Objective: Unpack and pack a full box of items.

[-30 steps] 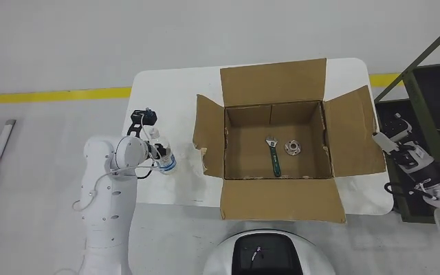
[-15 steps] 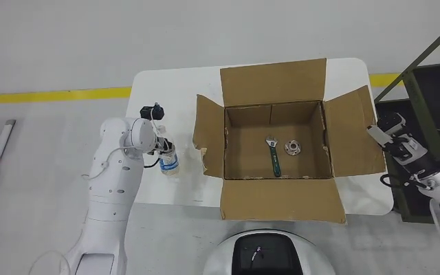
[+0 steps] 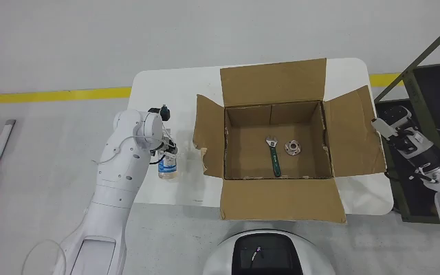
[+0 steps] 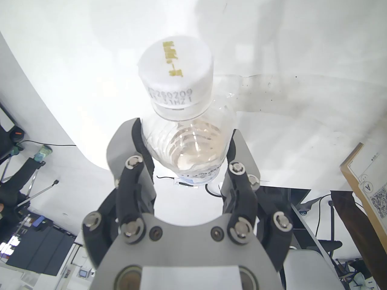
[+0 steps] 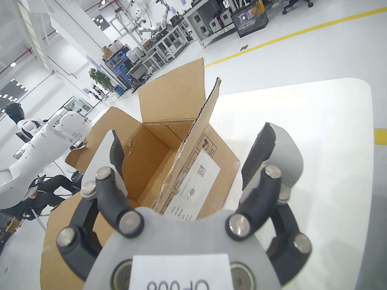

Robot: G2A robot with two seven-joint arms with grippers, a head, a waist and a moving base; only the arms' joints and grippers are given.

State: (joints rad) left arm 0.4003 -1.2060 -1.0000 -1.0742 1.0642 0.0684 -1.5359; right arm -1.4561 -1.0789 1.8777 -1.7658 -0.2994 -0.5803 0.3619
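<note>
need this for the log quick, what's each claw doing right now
Left claw: opening around the water bottle, just below the cap.
Right claw: open, holding nothing.

L tool point(image 4: 185, 135) opening around bottle point(image 4: 175, 70), R tool point(image 5: 192, 140) wide open

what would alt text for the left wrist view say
The left gripper is opening around a clear, white-capped bottle, one finger on each side, seen from above. Beneath it is the white table, and a corner of the cardboard box shows at the picture's edge.
</note>
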